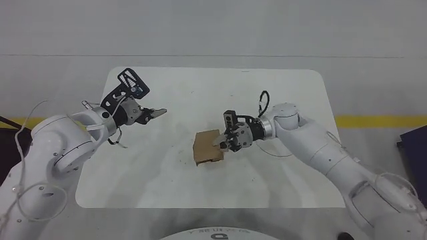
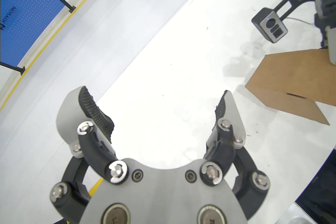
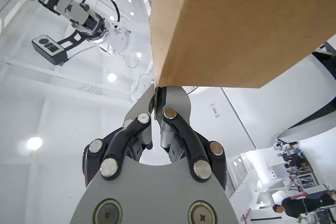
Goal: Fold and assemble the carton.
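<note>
Top view: we see the brown cardboard carton (image 1: pixel 207 148) near the middle of the white counter (image 1: pixel 280 93), a little toward the near edge, with the robot's two arms coming in from either side. The right hand (image 1: pixel 223 143) touches the carton's edge on that arm's own side. In the right wrist view we find its fingers (image 3: pixel 173 101) clenched on a thin cardboard edge at one corner of the carton, whose broad panels rise away from the grip. From the left wrist view the carton shows as a partly folded shape: one panel slopes upward toward the right hand, a lower panel with a short slit faces us, and a flap at its base appears to rest on the counter. The left hand (image 2: pixel 155 96) is released, its textured pads (image 2: pixel 97 109) spread wide with nothing between them. It is poised above bare counter, well apart from the carton and pointing toward it. Beyond the counter a yellow line (image 1: pixel 377 121) runs across the pale floor (image 1: pixel 200 27).
</note>
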Robot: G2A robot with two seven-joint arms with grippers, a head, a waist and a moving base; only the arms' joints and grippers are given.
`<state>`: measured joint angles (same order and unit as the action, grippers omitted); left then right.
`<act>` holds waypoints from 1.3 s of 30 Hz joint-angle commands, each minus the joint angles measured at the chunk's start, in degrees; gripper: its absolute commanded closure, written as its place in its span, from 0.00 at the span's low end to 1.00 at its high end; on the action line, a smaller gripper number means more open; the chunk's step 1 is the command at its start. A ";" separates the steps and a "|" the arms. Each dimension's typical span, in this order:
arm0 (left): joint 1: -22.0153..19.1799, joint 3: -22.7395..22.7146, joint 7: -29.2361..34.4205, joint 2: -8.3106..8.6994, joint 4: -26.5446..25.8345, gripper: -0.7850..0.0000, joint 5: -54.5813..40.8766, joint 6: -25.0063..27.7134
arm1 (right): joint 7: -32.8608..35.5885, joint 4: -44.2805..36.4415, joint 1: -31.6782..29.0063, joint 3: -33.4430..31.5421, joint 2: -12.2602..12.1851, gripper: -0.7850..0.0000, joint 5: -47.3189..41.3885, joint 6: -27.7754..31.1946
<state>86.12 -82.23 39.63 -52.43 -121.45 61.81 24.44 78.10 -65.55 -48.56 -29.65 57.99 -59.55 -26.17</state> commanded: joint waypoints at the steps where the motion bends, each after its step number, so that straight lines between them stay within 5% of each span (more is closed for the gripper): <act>1: 0.00 0.00 0.00 0.00 0.00 0.00 0.00 0.00 | -1.12 1.43 0.96 1.77 0.22 1.00 -1.13 -1.14; 9: 0.00 0.00 0.00 0.00 0.00 0.00 0.00 0.00 | -3.34 4.82 4.08 7.75 0.99 1.00 -3.90 -3.35; 10: 0.00 0.00 0.00 0.00 0.00 0.00 0.00 0.00 | -3.52 5.36 4.61 8.21 1.10 0.83 -3.81 -3.53; 12: 0.00 0.00 0.00 0.00 0.00 0.00 0.00 0.00 | -3.52 6.30 5.14 9.09 1.40 0.00 -4.55 -3.53; 23: 0.00 0.00 0.00 0.00 0.00 0.00 0.00 0.00 | -1.92 12.48 8.65 7.18 2.75 0.00 -3.34 2.84; 28: 0.00 0.00 0.00 0.00 0.00 0.00 0.00 0.00 | -0.39 11.99 9.45 3.80 1.79 0.00 1.85 16.61; 32: 0.00 0.00 0.00 0.00 0.00 0.00 0.00 0.00 | -3.64 8.14 9.34 0.13 -0.49 0.00 12.69 33.75; 39: 0.00 0.00 0.00 0.00 0.00 0.00 0.00 0.00 | -13.80 -3.92 -0.92 -10.44 -6.17 0.00 18.93 49.52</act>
<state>86.12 -82.23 39.63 -52.43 -121.45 61.81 24.44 66.23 -67.08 -47.67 -38.21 52.67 -42.03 21.29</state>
